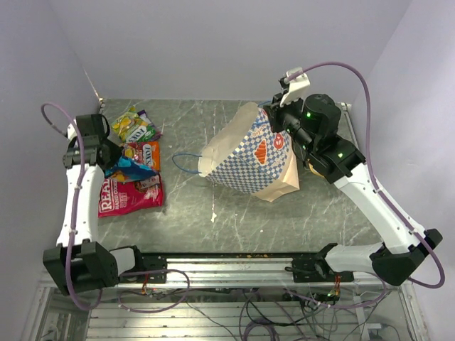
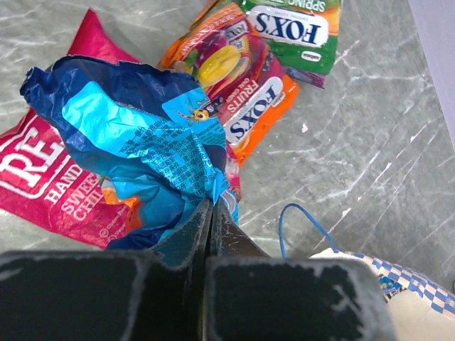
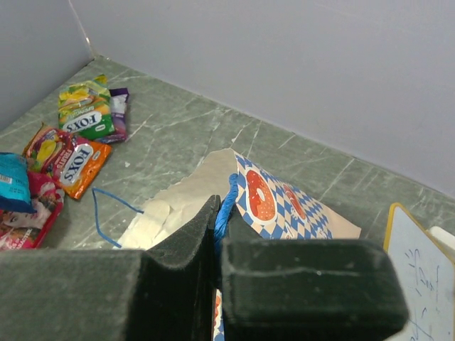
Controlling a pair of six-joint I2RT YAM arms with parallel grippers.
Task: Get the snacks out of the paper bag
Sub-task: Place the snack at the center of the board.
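Biggest first, the paper bag (image 1: 245,160): slumped on its side at mid-table, long axis roughly 9 to 3 o'clock in the top view. Cream mouth gapes toward 9, with one blue handle loop (image 1: 183,162) trailing out on the table. Held up at its 1 o'clock edge by the right gripper (image 3: 217,213), jaws squeezed narrow with a blue strand between them, seemingly the other handle. Cannot tell whether anything remains inside.

Over at 9 o'clock, clamped tight in the left gripper (image 2: 211,206): a crumpled blue packet (image 2: 135,135), apparently clear of the table, just over the pile.

Beneath and beside it, overlapping or touching: a red packet (image 2: 43,177), an orange packet (image 2: 249,106), a yellow-green packet (image 2: 291,28) and a purple packet (image 3: 119,106) at the far end.

Likely next: drop the blue packet onto the pile, then reach toward 3 o'clock into the mouth. Faces the left arm, so nearer to it; right arm best kept holding the rim open.
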